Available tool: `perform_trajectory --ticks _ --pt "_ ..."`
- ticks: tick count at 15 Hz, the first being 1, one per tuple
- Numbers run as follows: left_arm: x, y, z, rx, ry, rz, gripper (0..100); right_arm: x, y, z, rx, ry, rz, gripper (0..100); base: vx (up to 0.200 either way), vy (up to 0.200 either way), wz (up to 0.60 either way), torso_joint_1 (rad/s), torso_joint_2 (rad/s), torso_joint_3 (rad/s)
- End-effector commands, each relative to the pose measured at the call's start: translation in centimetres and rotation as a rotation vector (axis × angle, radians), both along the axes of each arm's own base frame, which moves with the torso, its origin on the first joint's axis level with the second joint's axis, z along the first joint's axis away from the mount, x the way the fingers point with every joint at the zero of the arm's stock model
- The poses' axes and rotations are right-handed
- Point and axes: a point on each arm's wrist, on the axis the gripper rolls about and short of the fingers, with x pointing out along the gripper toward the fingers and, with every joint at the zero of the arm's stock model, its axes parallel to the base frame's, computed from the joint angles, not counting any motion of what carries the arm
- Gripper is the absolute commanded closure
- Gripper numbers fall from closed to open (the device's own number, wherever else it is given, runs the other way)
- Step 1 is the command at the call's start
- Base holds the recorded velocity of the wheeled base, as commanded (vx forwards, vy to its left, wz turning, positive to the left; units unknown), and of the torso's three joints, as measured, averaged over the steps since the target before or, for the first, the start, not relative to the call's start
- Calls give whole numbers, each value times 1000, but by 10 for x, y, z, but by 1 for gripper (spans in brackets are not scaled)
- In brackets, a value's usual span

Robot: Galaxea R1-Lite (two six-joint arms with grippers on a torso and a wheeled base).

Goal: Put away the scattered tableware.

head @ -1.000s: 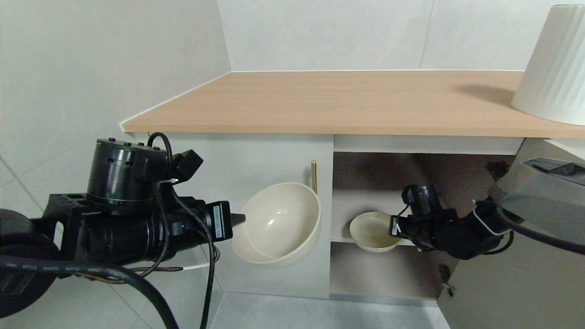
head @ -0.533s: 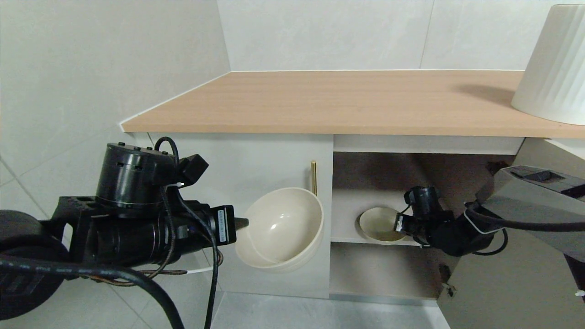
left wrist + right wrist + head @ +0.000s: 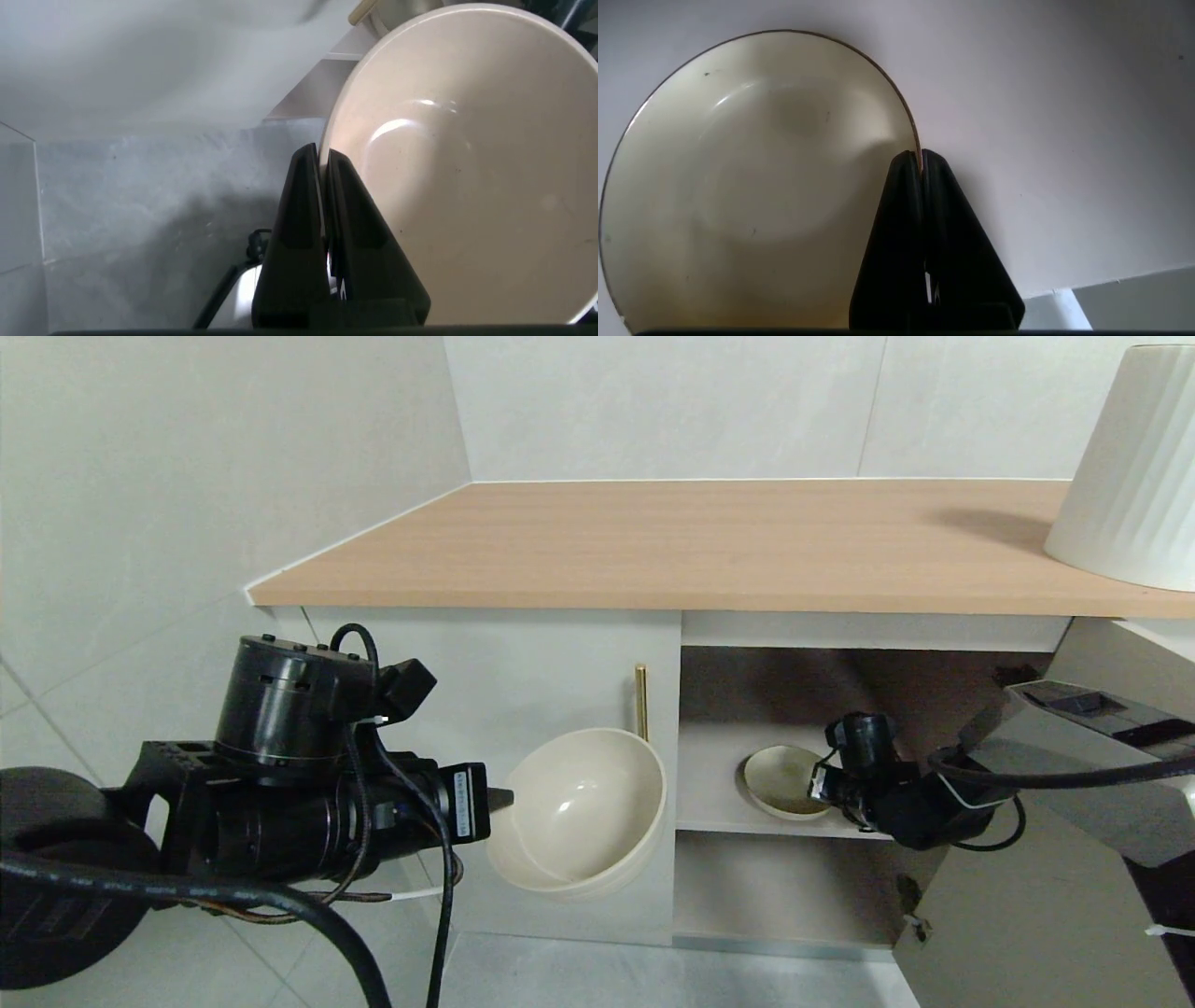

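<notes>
indoors, wooden countertop (image 3: 709,541) over open cabinet (image 3: 560,663), left pincer (image 3: 509,796) pinching big bowl (image 3: 583,821), right pincer (image 3: 822,784) pinching small dish (image 3: 780,779)

White shade (image 3: 1134,467), possibly a lamp's, cropped at edge, small dish (image 3: 782,779) partly behind right jaws

Lg cream bowl (image 3: 583,817): deep, glossy, empty. Lower centre of frame, in air in front of closed cabinet door (image 3: 523,663). Tipped on its side, mouth toward camera. Rim pinched by left gripper (image 3: 509,796).
Sm cream bowl (image 3: 782,779): shallow, thin dark rim line, empty. Right of centre, at mid shelf (image 3: 719,826) of open cabinet, tilted. Rim pinched by right gripper (image 3: 823,786). Shelf contact unclear.
</notes>
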Motion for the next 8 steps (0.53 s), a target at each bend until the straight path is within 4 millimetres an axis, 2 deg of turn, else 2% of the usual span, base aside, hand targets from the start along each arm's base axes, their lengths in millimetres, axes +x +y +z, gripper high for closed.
perform_trajectory --ticks 1,8 --pt "0 0 0 0 1 0 100 3 -3 -1 1 -4 -9 100 0 0 0 0 0 0" --pt "1 -1 -2 4 6 2 100 9 -6 -1 0 -17 -23 100 0 0 0 0 0 0"
